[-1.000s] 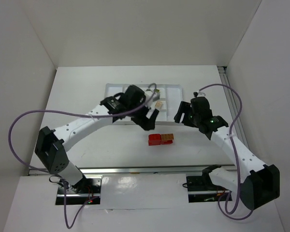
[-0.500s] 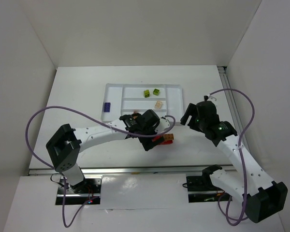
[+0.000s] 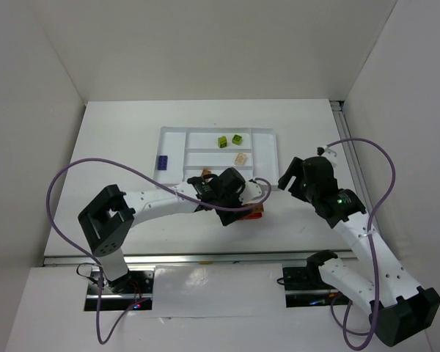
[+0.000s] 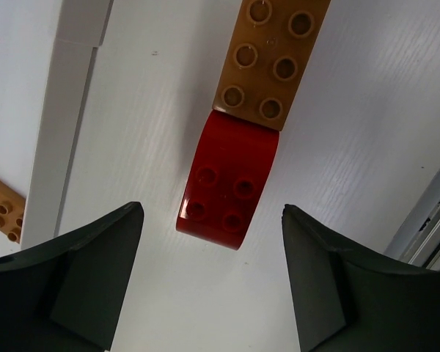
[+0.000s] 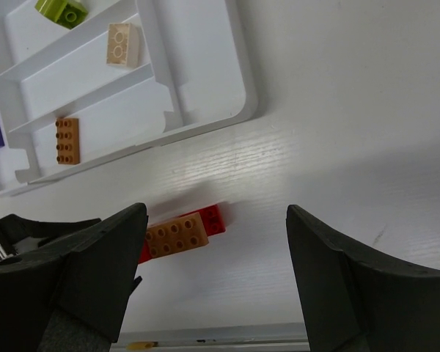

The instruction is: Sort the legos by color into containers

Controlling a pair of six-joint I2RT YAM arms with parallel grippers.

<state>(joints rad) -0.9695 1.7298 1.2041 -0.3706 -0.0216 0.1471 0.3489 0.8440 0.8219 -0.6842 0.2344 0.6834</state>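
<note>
A red brick [image 4: 227, 187] with an orange brick [image 4: 271, 59] snapped on top lies on the table just in front of the white tray [image 3: 169, 136]. My left gripper [image 4: 211, 220] is open and empty, jaws wide, its tips either side of the red brick's near end; in the top view it [image 3: 237, 211] covers most of the pair [image 3: 257, 213]. My right gripper [image 5: 216, 216] is open and empty, hovering above the table right of the pair [image 5: 177, 235]. The tray holds two lime green bricks [image 3: 222, 141], a cream brick [image 3: 240, 158], a purple brick [image 3: 162, 162] and an orange brick [image 5: 67, 139].
The tray's near rim [image 4: 59, 132] runs just beyond the left gripper. A metal rail [image 3: 205, 258] lines the table's near edge. White walls enclose the table on three sides. The left arm's purple cable [image 3: 117, 172] loops over the table's left part.
My left gripper has moved from over the tray toward the near side and down to the red and orange pair. My right gripper has drawn back slightly right and nearer.
</note>
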